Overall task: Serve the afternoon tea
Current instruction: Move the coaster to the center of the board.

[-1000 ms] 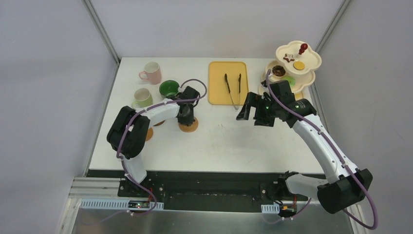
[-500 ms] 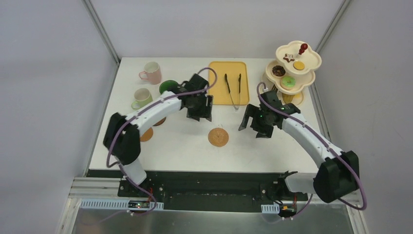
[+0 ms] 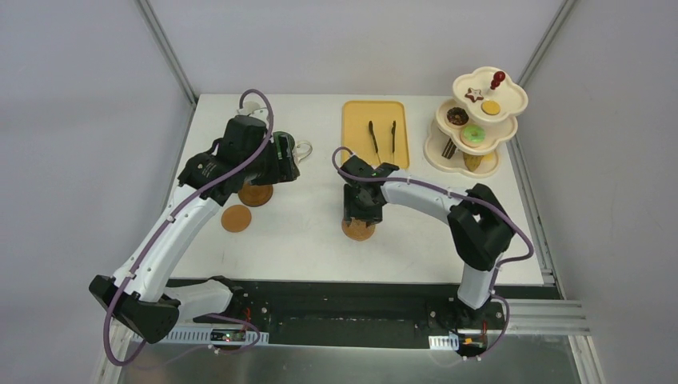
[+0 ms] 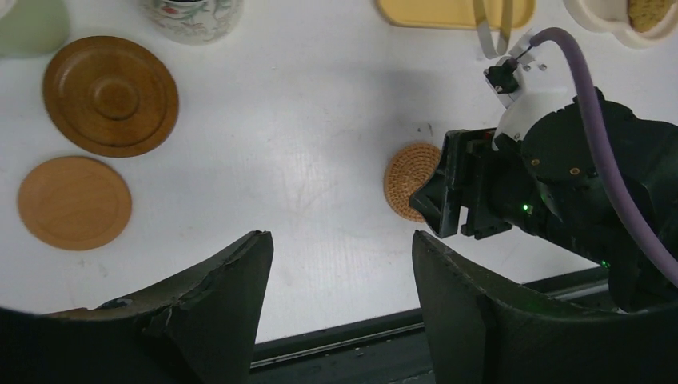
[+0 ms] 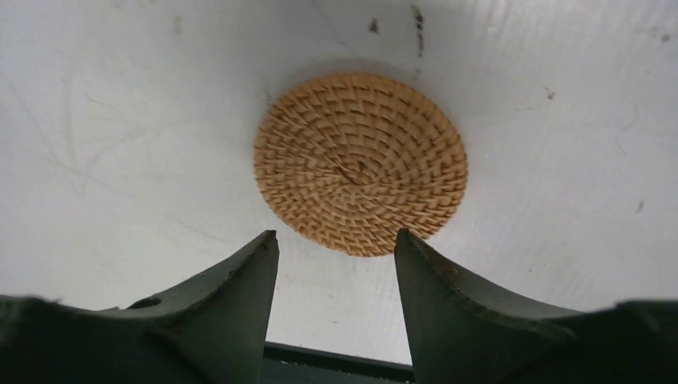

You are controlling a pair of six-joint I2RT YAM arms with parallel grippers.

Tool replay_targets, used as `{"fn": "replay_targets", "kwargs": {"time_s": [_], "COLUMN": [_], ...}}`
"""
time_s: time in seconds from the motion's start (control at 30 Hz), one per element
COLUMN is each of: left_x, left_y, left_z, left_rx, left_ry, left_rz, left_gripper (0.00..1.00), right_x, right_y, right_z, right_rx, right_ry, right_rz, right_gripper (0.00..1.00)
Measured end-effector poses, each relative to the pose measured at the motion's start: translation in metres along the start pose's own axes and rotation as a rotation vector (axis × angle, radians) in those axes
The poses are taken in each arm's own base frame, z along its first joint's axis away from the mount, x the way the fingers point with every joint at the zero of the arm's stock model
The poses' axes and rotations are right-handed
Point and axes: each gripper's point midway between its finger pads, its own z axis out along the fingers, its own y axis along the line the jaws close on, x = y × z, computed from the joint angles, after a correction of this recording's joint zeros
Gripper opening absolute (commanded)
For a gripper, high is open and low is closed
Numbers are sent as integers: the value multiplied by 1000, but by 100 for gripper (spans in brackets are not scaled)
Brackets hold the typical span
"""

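A woven round coaster (image 5: 361, 164) lies flat near the table's middle (image 3: 358, 230). My right gripper (image 5: 336, 238) hangs open just above it, fingertips either side of its near edge, nothing held; from overhead the right gripper (image 3: 360, 213) covers part of the coaster. My left gripper (image 4: 340, 256) is open and empty over bare table, and it sits back left (image 3: 280, 164) by the mugs. A dark wooden coaster (image 4: 110, 94) and a lighter one (image 4: 74, 202) lie there. The patterned mug (image 4: 194, 11) and a pale mug (image 4: 28, 28) show only partly. The tiered stand (image 3: 476, 120) holds pastries.
A yellow tray (image 3: 356, 136) with black tongs (image 3: 382, 142) lies at the back centre. The left arm hides most of the mugs in the top view. The right arm's elbow (image 3: 480, 220) arches over the right half of the table.
The left gripper let go of the woven coaster at the middle, opened and drew back left toward the mugs. The right gripper swung left and down over that coaster, its jaws narrowing.
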Motion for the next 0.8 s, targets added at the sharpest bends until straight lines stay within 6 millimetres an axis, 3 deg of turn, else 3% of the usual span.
{"fn": "replay_targets", "kwargs": {"time_s": [0.07, 0.17, 0.3, 0.47, 0.57, 0.8], "left_x": [0, -1, -3, -3, -3, -2], "left_y": [8, 17, 21, 22, 22, 21], "left_z": [-2, -4, -4, -4, -4, -4], "left_rx": [-35, -77, -100, -102, -101, -100], "left_ry": [-9, -17, -28, -28, -28, -27], "left_rz": [12, 28, 44, 47, 48, 48], "left_gripper": [69, 70, 70, 70, 70, 69], "right_x": [-5, -12, -12, -18, -27, -48], "right_y": [13, 17, 6, -10, -50, -186], "right_z": [2, 9, 25, 25, 22, 7], "right_rx": [-5, 18, 80, 108, 138, 289], "right_ry": [-26, -47, -44, -96, -107, -162], "right_rz": [-23, -23, 6, 65, 190, 596], "right_gripper": [46, 42, 42, 41, 42, 42]}}
